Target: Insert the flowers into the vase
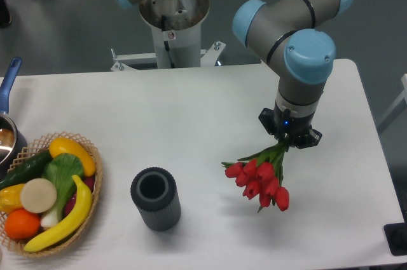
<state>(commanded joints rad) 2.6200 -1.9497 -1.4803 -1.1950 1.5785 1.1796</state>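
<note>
Gripper: the gripper [289, 140] was closed around the green stems of the flowers [261, 181], which hung from it with the red heads pointing toward 7 o'clock.
Flowers: at about 4 o'clock on the table [191, 105], apparently lifted off it, since a faint shadow lay beneath them.
Vase: the vase [155, 198] stood upright with its mouth open, at 9 o'clock from the flowers and well apart from them.
Handling: the bunch looked light and soft; the heads seemed easy to crush, so the stems were the sensible place to hold.
Fit: the heads spread wider than the vase mouth, and the stem ends sat in the gripper, so they likely needed turning.
Room: bare table lay between the flowers and the vase; the basket [95, 175] sat at 9 o'clock from the vase, and the table's front edge was near.
</note>
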